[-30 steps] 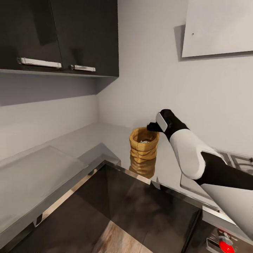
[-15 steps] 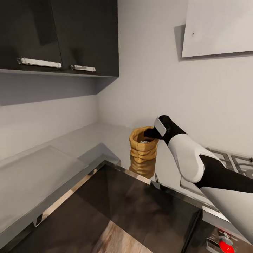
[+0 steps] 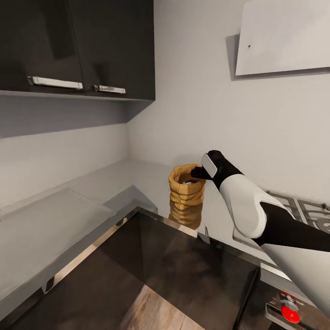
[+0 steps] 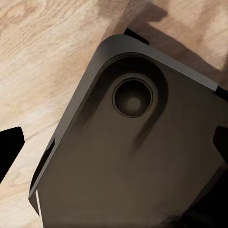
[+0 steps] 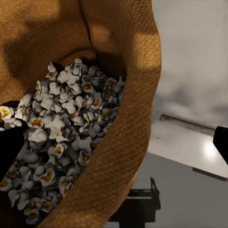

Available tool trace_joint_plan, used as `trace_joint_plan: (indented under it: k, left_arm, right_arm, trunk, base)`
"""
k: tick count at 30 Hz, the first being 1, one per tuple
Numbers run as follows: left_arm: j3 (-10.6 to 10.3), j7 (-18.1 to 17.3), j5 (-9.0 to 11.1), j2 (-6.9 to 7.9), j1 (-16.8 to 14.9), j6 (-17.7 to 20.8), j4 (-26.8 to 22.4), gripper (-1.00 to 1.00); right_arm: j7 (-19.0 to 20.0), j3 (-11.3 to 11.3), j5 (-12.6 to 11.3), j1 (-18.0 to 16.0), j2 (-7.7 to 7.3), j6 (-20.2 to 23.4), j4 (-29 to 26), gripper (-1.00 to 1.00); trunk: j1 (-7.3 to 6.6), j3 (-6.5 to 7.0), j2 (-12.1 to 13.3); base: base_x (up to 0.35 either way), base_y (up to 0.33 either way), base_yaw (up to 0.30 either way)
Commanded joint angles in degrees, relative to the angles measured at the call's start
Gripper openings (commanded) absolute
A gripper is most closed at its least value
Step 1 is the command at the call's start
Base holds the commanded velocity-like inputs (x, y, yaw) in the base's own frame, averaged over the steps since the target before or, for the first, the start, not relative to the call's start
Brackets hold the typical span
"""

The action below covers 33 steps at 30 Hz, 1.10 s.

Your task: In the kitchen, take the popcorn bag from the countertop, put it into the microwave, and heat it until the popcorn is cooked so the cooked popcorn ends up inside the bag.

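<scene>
The grey countertop (image 3: 68, 206) is running along the wall into the corner, the popcorn bag (image 3: 186, 187) is sitting upright on it there, and the right gripper (image 3: 196, 173) is straddling the bag's rolled rim with its jaws spread, not clamping yet.

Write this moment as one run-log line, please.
stage: grasping | right end effector: straddling rim of popcorn bag | bag: upright on countertop | contents: popcorn

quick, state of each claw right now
Left claw: open.
Right claw: open, its tips straddling the rolled rim of the small crumpled tan-orange burlap popcorn bag, not yet shut on it.
</scene>
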Motion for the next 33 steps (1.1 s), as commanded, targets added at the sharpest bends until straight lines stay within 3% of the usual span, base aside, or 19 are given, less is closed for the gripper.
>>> trace_joint_plan:
  k: [1,7,12,20,23,26,33]
  left_arm:
    - [0.0,0.0,0.2,0.0,0.0,0.0,-0.1,1.0]
    - [-0.1,0.0,0.1,0.0,0.0,0.0,-0.1,1.0]
    - [-0.1,0.1,0.2,0.0,0.0,0.0,-0.1,1.0]
    - [-0.1,0.1,0.2,0.0,0.0,0.0,-0.1,1.0]
    - [-0.1,0.1,0.2,0.0,0.0,0.0,-0.1,1.0]
    - [-0.1,0.1,0.2,0.0,0.0,0.0,-0.1,1.0]
    - [-0.1,0.1,0.2,0.0,0.0,0.0,-0.1,1.0]
  right_arm:
    - [-0.2,-0.3,0.0,0.0,0.05,0.1,0.0,1.0]
    - [-0.2,-0.3,0.0,0.0,0.05,-0.3,0.1,1.0]
    - [-0.2,-0.3,-0.7,0.0,0.05,-3.9,0.7,1.0]
    - [-0.1,-0.4,-1.9,0.0,0.05,-5.4,1.8,1.0]
    - [0.1,-0.4,-5.1,0.0,0.05,-6.3,4.8,1.0]
    - [0.4,-0.3,-8.0,0.0,0.05,-10.7,9.4,1.0]
    - [0.3,-0.2,-8.4,0.0,0.05,-12.4,10.4,1.0]
  trunk:
    - [0.0,-0.06,0.0]
    - [0.0,-0.06,0.0]
    - [0.0,-0.06,0.0]
    - [0.0,-0.06,0.0]
    - [0.0,-0.06,0.0]
    - [0.0,-0.06,0.0]
    - [0.0,-0.06,0.0]
  base:
    - [-0.019,0.0,0.0]
    - [-0.078,0.045,0.0]
    - [-0.004,0.003,0.0]
    - [0.0,0.0,0.0]
    - [0.0,0.0,0.0]
    - [0.0,0.0,0.0]
    - [0.0,0.0,0.0]
